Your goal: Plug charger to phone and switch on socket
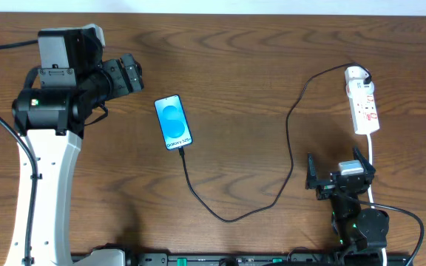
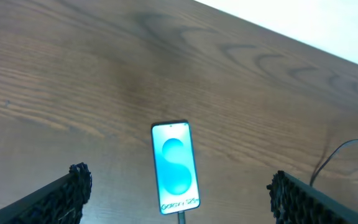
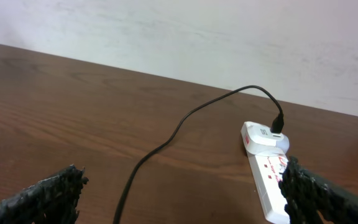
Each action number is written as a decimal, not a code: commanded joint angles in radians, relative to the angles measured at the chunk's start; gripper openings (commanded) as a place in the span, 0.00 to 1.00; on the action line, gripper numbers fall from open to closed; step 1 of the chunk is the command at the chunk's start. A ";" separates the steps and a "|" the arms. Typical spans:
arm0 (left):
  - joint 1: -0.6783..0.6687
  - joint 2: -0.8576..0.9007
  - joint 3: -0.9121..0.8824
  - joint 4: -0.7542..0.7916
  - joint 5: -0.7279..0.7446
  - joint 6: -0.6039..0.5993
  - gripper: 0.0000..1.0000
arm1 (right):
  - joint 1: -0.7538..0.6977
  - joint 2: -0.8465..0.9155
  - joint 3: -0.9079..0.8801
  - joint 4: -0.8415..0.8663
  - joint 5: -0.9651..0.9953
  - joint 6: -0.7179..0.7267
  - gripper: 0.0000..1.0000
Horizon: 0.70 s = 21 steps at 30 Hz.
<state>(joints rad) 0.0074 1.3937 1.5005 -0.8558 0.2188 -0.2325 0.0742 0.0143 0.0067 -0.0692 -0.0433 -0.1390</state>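
The phone (image 1: 174,122) lies face up on the table left of centre, its blue screen lit; it also shows in the left wrist view (image 2: 175,167). The black charger cable (image 1: 287,140) has its tip in the phone's near end and loops right to an adapter in the far end of the white socket strip (image 1: 364,104), which the right wrist view (image 3: 267,177) also shows, with the cable (image 3: 166,140). My left gripper (image 1: 130,74) is open and empty, left of the phone. My right gripper (image 1: 339,176) is open and empty, near the socket's front end.
The socket's white cord (image 1: 371,162) runs toward the front edge beside my right arm. The table's far edge meets a white wall (image 3: 179,37). Bare wood table (image 1: 242,66) lies between the phone and the socket.
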 commanded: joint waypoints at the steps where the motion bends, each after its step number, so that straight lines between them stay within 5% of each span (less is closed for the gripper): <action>1: 0.003 -0.038 0.004 -0.013 -0.073 0.018 0.93 | 0.005 -0.009 -0.001 -0.005 0.015 0.011 0.99; 9: 0.003 -0.275 -0.262 0.222 -0.136 0.022 0.93 | 0.005 -0.009 -0.001 -0.005 0.015 0.011 0.99; 21: 0.003 -0.824 -0.958 0.756 -0.187 0.162 0.93 | 0.005 -0.009 -0.001 -0.005 0.015 0.011 0.99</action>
<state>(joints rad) 0.0074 0.6712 0.6472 -0.1429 0.0517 -0.1459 0.0742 0.0120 0.0067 -0.0692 -0.0292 -0.1390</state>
